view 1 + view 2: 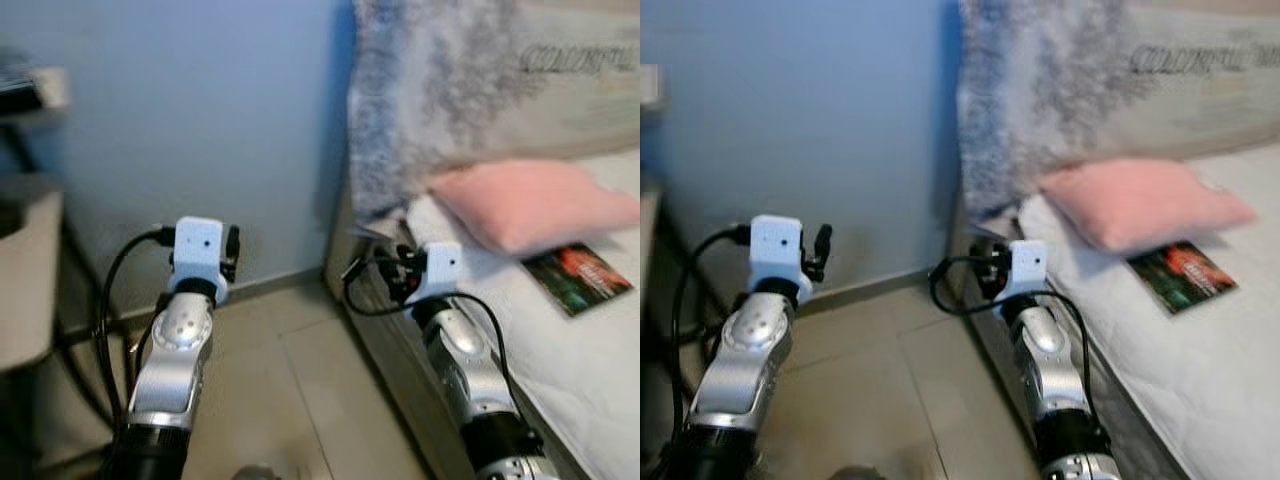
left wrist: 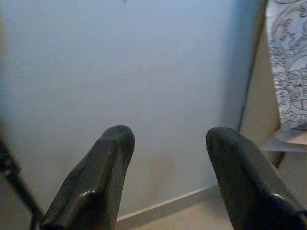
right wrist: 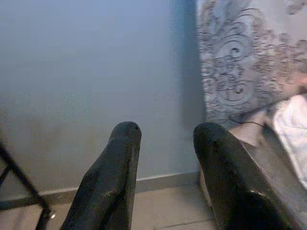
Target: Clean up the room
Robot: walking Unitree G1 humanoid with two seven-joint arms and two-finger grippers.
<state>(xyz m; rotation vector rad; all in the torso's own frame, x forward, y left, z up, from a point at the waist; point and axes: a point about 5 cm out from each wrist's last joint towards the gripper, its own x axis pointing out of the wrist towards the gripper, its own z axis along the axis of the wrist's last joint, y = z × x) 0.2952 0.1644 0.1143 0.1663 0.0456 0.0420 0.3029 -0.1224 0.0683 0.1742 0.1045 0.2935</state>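
Nearest to the camera are the two silver arms, both raised in front of the robot. The left gripper (image 2: 165, 177) is over the beige tiled floor (image 1: 300, 390), and its two black fingers (image 2: 103, 182) are spread apart with nothing between them; they touch nothing. The right gripper (image 3: 165, 172) is beside the near edge of the bed (image 1: 590, 400). Its fingers (image 3: 112, 182) are also apart, a little less than the left ones, and they hold nothing. Both grippers point forward to the pale blue wall (image 1: 200, 120) and the baseboard under it.

On the robot's right the bed has a white sheet. A small book or magazine (image 1: 577, 277) with a dark, red and green cover lies flat on the sheet, well apart from the right gripper. Its long axis goes diagonally, from the near right of the bed toward the far left, and its far end lies just beside the pink pillow (image 1: 535, 203). The head views are blurred, so I cannot read the cover.

The pink pillow lies behind the book, with its long side across the bed. Behind it a grey patterned blanket (image 1: 430, 90) hangs at the head of the bed, beside the corner of the wall.

On the robot's left, a piece of pale furniture with thin black legs (image 1: 30, 280) stands against the wall.
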